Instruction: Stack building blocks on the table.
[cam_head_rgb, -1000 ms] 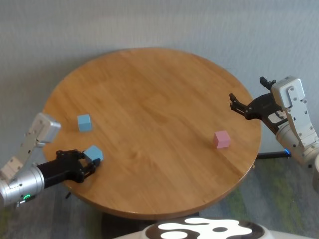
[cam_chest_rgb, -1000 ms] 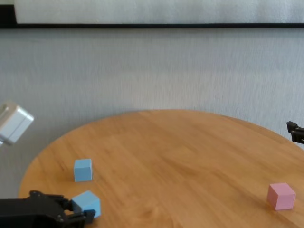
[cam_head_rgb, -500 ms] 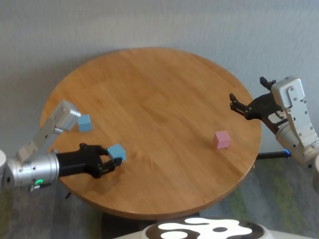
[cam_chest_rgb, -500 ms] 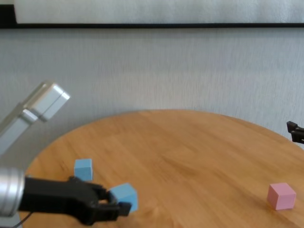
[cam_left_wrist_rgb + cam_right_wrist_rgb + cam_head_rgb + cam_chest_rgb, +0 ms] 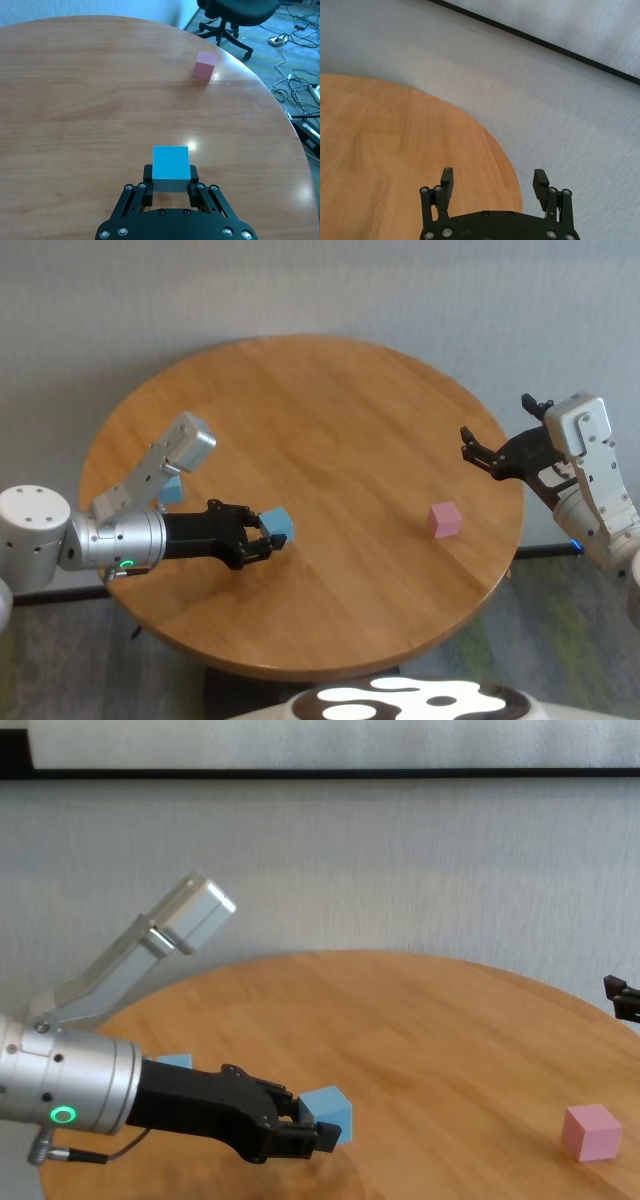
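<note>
Head view: left gripper [image 5: 262, 537] clamps a light blue block [image 5: 278, 528], lower left of centre over the table [image 5: 330, 420]; pink block [image 5: 445, 519] lower right; second blue block [image 5: 170, 489] left; right gripper [image 5: 483, 455] spread wide, empty.
Left wrist view: held cube [image 5: 170, 165] square between the fingers [image 5: 147, 176], no long axis.
Right wrist view: jaws wide apart, empty.

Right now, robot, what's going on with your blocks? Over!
Left gripper shut on a light blue block, carried above the table. Right gripper open, parked at the table's right edge. Pink block alone, nothing in between. Second blue block behind left arm.
</note>
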Action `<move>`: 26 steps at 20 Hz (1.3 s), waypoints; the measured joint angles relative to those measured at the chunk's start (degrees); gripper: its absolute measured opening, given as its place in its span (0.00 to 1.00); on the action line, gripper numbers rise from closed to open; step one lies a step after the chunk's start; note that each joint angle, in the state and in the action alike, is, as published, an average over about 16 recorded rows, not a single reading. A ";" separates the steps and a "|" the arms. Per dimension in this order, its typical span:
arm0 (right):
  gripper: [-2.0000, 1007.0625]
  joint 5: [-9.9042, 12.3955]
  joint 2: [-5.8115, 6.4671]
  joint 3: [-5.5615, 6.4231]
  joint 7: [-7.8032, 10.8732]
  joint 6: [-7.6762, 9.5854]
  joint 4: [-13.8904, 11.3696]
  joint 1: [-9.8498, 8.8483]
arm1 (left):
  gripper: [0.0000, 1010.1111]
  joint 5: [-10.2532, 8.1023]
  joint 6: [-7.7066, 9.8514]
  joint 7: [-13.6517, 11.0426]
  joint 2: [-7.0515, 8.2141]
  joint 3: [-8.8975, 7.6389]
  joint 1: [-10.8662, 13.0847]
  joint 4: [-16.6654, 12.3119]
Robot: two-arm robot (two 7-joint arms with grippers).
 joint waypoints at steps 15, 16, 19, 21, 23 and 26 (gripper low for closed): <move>1.00 0.00 0.00 0.00 0.00 0.00 0.00 0.00 | 0.39 0.61 -2.61 -2.84 -5.94 4.22 -7.30 11.21; 1.00 0.00 0.00 0.00 0.00 0.00 0.00 0.00 | 0.39 0.67 -2.81 -2.99 -6.30 4.44 -7.63 11.78; 1.00 0.00 0.00 0.00 0.00 0.00 0.00 0.00 | 0.39 0.90 -3.46 -3.39 -7.43 5.08 -8.56 13.55; 1.00 0.00 0.00 0.00 0.00 0.00 0.00 0.00 | 0.39 1.06 -3.90 -3.62 -8.14 5.42 -9.07 14.64; 1.00 0.00 0.00 0.00 0.00 0.00 0.00 0.00 | 0.39 1.22 -4.35 -3.86 -8.81 5.69 -9.52 15.68; 1.00 0.00 0.00 0.00 0.00 0.00 0.00 0.00 | 0.39 1.46 -4.97 -4.18 -9.71 5.97 -10.09 17.10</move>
